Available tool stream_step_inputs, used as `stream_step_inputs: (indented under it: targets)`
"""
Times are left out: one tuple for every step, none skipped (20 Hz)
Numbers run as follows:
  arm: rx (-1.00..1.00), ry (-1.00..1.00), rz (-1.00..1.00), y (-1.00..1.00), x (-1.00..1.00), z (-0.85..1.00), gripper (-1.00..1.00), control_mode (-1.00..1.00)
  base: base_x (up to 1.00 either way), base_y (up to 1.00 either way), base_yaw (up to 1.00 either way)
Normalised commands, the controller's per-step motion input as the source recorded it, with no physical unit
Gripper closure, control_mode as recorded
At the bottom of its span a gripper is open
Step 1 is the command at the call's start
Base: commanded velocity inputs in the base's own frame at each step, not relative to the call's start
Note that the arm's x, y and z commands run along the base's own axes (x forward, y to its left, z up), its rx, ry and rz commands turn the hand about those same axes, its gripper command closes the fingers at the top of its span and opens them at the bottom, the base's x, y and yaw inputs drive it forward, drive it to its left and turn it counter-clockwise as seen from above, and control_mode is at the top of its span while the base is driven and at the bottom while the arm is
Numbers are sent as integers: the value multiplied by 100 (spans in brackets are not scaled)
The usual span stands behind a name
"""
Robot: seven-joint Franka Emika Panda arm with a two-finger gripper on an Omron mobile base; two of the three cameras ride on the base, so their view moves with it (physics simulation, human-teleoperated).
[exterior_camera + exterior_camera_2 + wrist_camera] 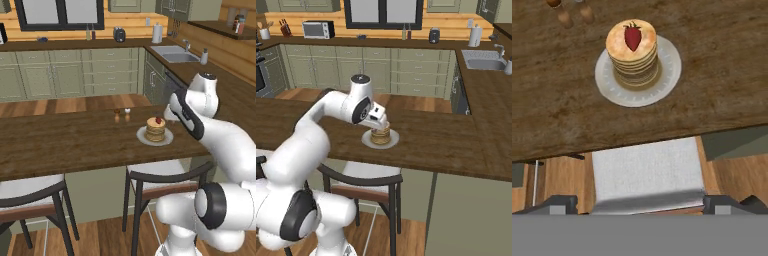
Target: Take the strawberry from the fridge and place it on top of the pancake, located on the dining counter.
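The strawberry (632, 38) lies dark red on top of the pancake (633, 60), a golden-brown stack on a round white plate (612, 90) on the dark wood dining counter (712, 90). The left base view shows the strawberry (158, 120) on the pancake (155, 131) near the counter's (65, 140) right end. My gripper (641, 204) is open and holds nothing. It hovers above the counter's near edge, drawn back from the stack. In the right base view the gripper (382, 124) hangs just over the pancake (380, 136). The fridge is out of view.
Two small shakers (122, 115) stand just behind the plate. A stool with a pale seat (647, 170) sits under the counter edge below my hand, another stool (30, 195) further left. A sink (175, 54) lies in the far worktop.
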Motion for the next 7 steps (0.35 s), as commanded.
stream_step_inputs:
  targets:
    - [0,0,0,0,-86,7,-100,-100,0,0,0]
    - [0,-3,0,0,-95,0,-100,-100,0,0,0]
    - [0,-6,0,-4,-96,0,-100,-100,0,0,0]
    - [0,-2,0,0,-96,0,-100,-100,0,0,0]
    - [0,-1,0,0,-95,2,-100,-100,0,0,0]
    - [0,-1,0,0,-99,1,-100,-100,0,0,0]
    - [0,-2,0,-1,-95,6,-100,-100,0,0,0]
